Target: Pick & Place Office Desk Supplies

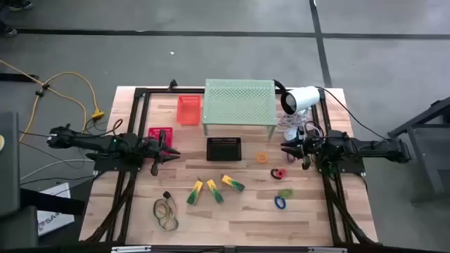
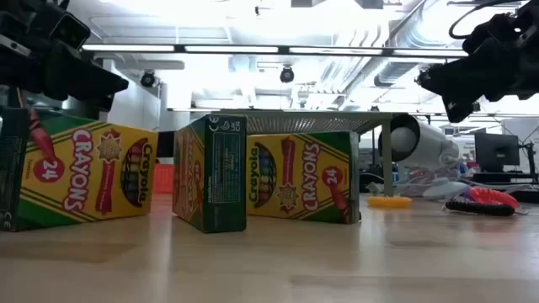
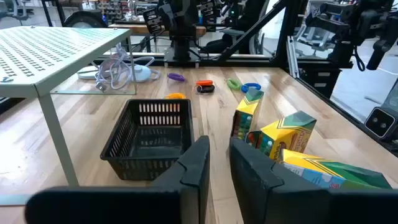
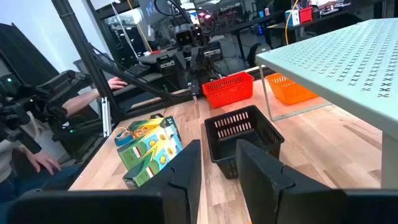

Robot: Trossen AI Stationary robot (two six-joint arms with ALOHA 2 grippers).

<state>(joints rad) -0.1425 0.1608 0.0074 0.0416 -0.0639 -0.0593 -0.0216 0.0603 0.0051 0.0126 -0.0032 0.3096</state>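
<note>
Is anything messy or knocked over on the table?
Nothing looks spilled or broken. The three crayon boxes sit at different angles near the table's front, fanned rather than lined up. Small loops and a coiled strap or cable lie loose on the wood, outside the black basket.

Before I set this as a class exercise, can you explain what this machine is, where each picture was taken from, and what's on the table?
It is a robot with two dark arms at a wooden table. One picture looks straight down, one looks level across the tabletop, and two come from cameras on the arms' wrists. The left hand hovers near a red basket; the right hand hovers near the coloured loops. Both hands are slightly open and hold nothing. On the table lie three crayon boxes, a black basket, an orange basket, a coiled tan strap or cable, a pale-green perforated shelf and a white lamp-like device.
</note>
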